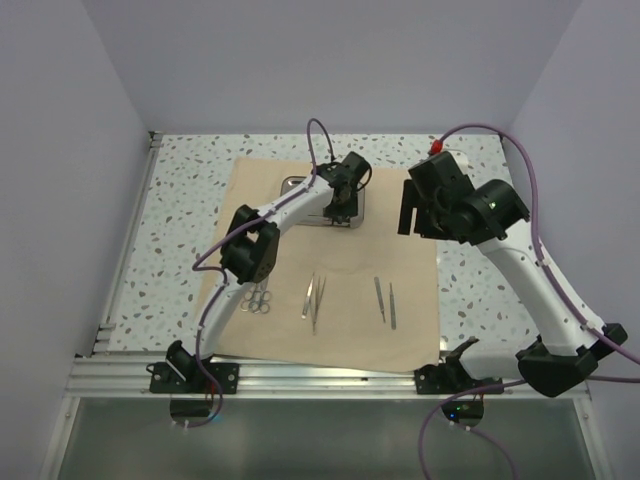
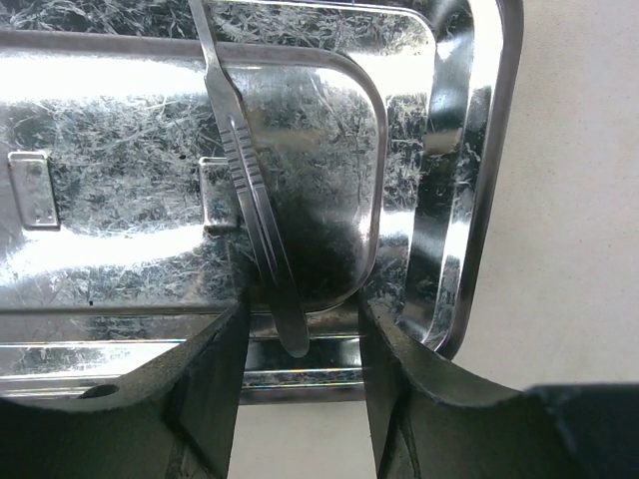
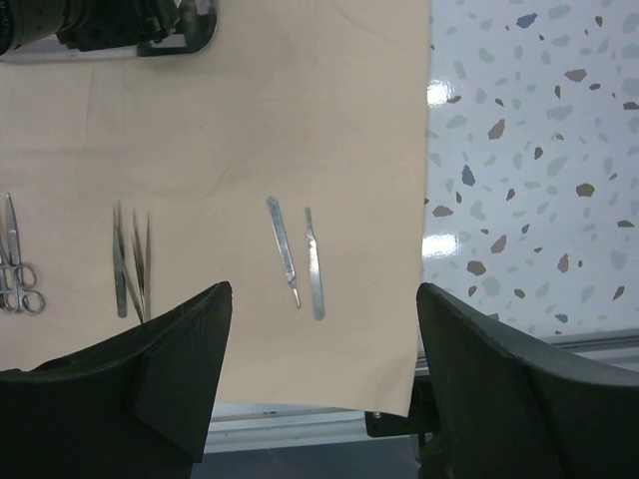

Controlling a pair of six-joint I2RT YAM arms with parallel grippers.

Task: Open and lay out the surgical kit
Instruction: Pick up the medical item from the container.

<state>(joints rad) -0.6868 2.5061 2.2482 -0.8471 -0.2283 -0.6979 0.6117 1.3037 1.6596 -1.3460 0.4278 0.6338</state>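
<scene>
The tan cloth wrap (image 1: 330,330) lies spread flat on the table. The steel tray (image 1: 292,184) stands on its far part, half hidden by my left arm. My left gripper (image 1: 339,216) is down at the tray's right end. In the left wrist view the gripper (image 2: 305,339) is open, its fingers (image 2: 215,379) either side of the tip of a thin steel handle (image 2: 250,190) lying in the tray (image 2: 499,150). Ring-handled scissors (image 1: 258,298), tweezers (image 1: 313,296) and two thin handles (image 1: 385,300) lie in a row on the near cloth. My right gripper (image 1: 406,208) is open, empty and raised.
The right wrist view looks down on the cloth (image 3: 250,130), the two handles (image 3: 300,254), the tweezers (image 3: 130,261) and the scissors (image 3: 14,269). Speckled tabletop (image 3: 529,150) lies right of the cloth. A metal rail (image 1: 320,378) runs along the near edge.
</scene>
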